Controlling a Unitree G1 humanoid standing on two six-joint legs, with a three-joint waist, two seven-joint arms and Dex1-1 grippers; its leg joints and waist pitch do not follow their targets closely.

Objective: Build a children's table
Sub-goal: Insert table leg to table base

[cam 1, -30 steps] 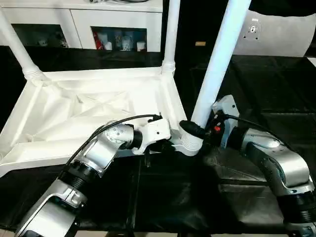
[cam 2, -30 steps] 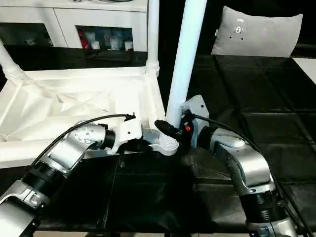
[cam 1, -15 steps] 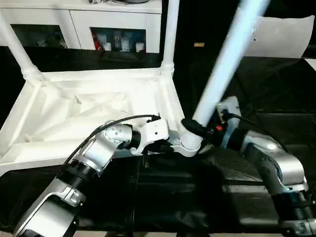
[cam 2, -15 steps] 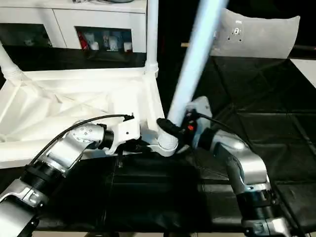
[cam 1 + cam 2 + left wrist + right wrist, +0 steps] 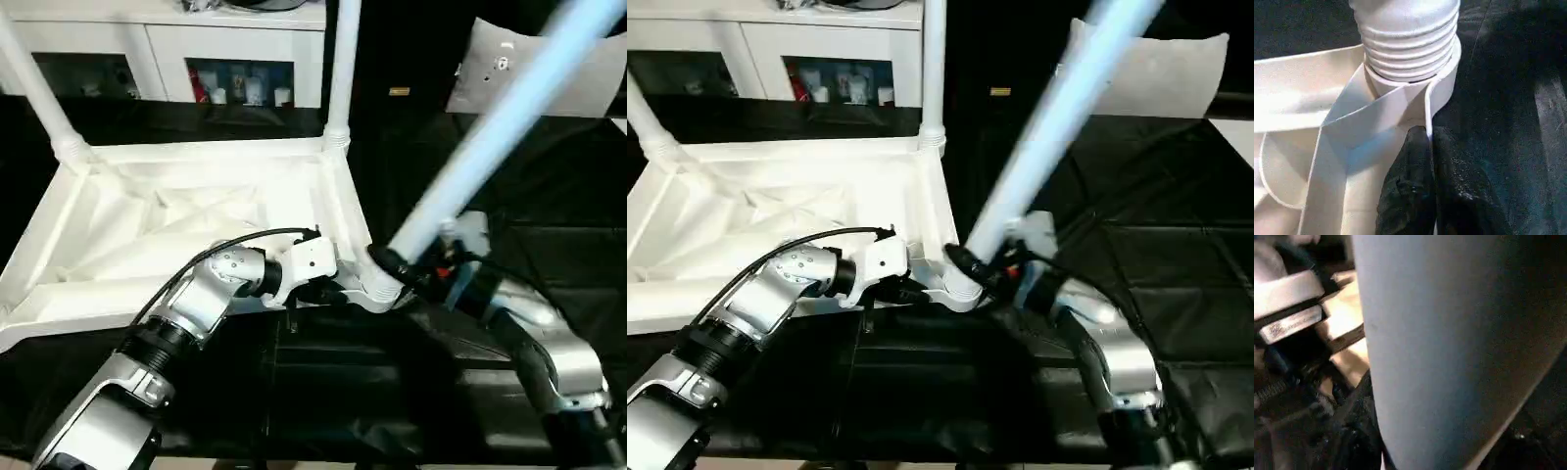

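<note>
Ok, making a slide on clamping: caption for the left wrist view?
Left gripper pinches the thin rim of the white tabletop just below the ribbed base of a leg.

Bench (image 5: 549,186): broad work surface under a black, slightly glossy cover, creased and marked with faint square seams, running from the near edge to the white cabinet behind.

Lying directly on it: small all-white plastic children's table (image 5: 196,220), turned upside down, square top flat on the black cover, ribbed underside facing up. It takes up the left half of the bench; its near right corner socket (image 5: 377,289) sits about mid-bench.

Light grey square cushion (image 5: 534,69) at the far right, standing on the cover's back edge.
</note>
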